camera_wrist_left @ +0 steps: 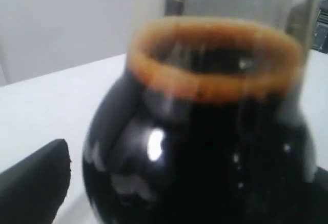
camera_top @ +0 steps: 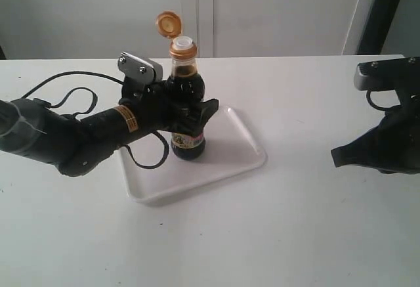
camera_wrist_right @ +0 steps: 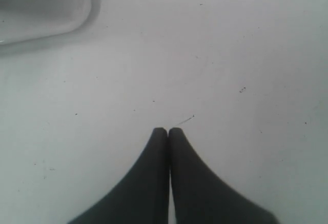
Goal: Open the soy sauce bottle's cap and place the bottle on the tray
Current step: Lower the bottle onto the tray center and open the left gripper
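The soy sauce bottle (camera_top: 187, 80) stands upright on the white tray (camera_top: 230, 155), its label (camera_top: 189, 139) low on the body. Its orange-brown cap (camera_top: 167, 23) is flipped back on the hinge, so the white spout (camera_top: 182, 41) is bare. My left gripper (camera_top: 200, 117) reaches round the bottle's middle. In the left wrist view the dark glass (camera_wrist_left: 205, 147) fills the frame, and one black finger (camera_wrist_left: 36, 183) stands a little apart from it, so the jaws look open around the bottle. My right gripper (camera_top: 336, 155) (camera_wrist_right: 168, 130) is shut and empty, low over the table to the right.
A black cable (camera_top: 72, 93) loops in the air beside the left arm. A corner of the tray (camera_wrist_right: 46, 8) shows in the right wrist view, ahead of the shut fingers. A dark post (camera_top: 384, 11) stands at the back right.
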